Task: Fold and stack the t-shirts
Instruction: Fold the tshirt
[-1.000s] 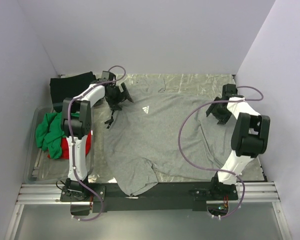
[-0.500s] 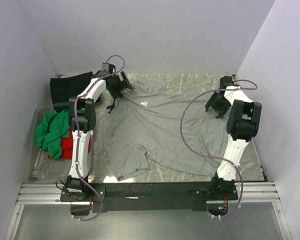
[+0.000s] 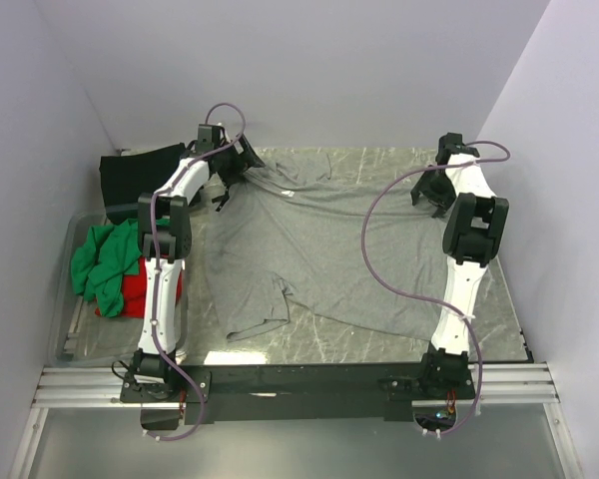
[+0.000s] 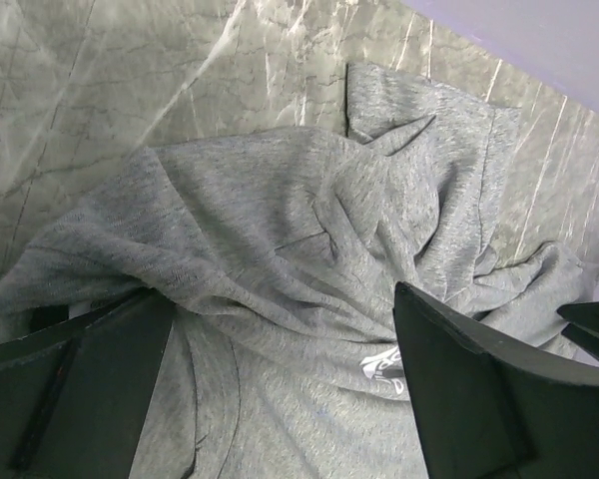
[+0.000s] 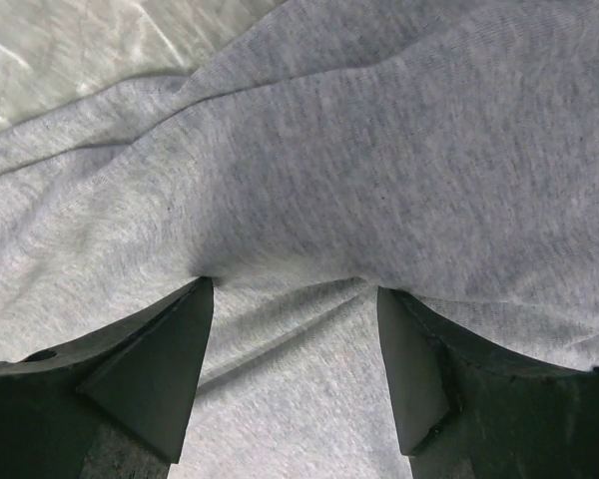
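From above, the large heather-grey cotton t-shirt (image 3: 349, 249) sprawls over the marbled table (image 3: 499, 319), its far edge under both hands; the left gripper (image 3: 230, 172) sits at its bunched collar, the right gripper (image 3: 434, 192) on its far right part. Left of the left gripper lies a folded black t-shirt (image 3: 140, 175); nearer the bases lie crumpled green (image 3: 102, 261) and red (image 3: 140, 292) shirts. The left wrist shows released, wide-spread fingers (image 4: 90, 379) over gathered grey folds and a small white logo (image 4: 379, 369). The right wrist shows parted fingers (image 5: 150, 369) flanking a grey ridge, nothing pinched.
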Robot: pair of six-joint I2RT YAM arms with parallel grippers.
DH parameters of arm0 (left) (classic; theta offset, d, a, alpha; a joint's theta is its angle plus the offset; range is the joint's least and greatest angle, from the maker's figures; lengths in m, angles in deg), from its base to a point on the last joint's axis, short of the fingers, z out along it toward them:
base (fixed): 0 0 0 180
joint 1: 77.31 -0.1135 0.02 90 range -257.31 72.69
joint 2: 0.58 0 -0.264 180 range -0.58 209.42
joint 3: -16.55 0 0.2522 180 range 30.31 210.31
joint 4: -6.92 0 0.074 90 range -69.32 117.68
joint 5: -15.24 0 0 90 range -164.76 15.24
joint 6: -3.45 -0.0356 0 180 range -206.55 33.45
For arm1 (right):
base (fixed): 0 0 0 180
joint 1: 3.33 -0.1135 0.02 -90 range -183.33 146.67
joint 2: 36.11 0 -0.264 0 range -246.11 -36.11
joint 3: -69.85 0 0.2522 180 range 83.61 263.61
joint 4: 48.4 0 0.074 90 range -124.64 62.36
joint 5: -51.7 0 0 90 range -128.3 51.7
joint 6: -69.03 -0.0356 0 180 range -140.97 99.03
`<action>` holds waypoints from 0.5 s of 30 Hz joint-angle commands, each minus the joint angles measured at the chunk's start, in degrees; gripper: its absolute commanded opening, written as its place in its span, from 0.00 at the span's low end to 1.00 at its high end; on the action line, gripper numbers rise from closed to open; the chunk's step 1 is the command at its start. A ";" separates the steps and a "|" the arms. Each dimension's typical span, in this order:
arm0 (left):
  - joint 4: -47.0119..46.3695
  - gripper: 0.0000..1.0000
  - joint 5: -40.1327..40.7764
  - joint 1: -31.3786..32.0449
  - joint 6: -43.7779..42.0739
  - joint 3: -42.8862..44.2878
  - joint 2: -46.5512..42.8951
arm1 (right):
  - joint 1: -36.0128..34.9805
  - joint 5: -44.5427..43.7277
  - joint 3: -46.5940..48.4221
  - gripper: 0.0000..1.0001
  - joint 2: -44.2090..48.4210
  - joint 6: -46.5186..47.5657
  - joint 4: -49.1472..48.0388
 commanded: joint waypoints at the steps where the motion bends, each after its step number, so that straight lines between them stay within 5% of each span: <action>1: -3.13 0.96 -0.02 -0.24 -0.07 3.24 -1.89 | 0.41 1.01 3.40 0.73 0.40 1.76 1.97; 8: -3.75 0.96 0.42 0.11 -0.33 -1.75 -13.22 | 0.41 2.77 0.33 0.73 9.35 3.35 0.74; 15: 5.38 0.97 3.84 1.78 -8.14 -10.89 -21.58 | 0.15 4.97 -14.85 0.73 21.48 2.56 -2.07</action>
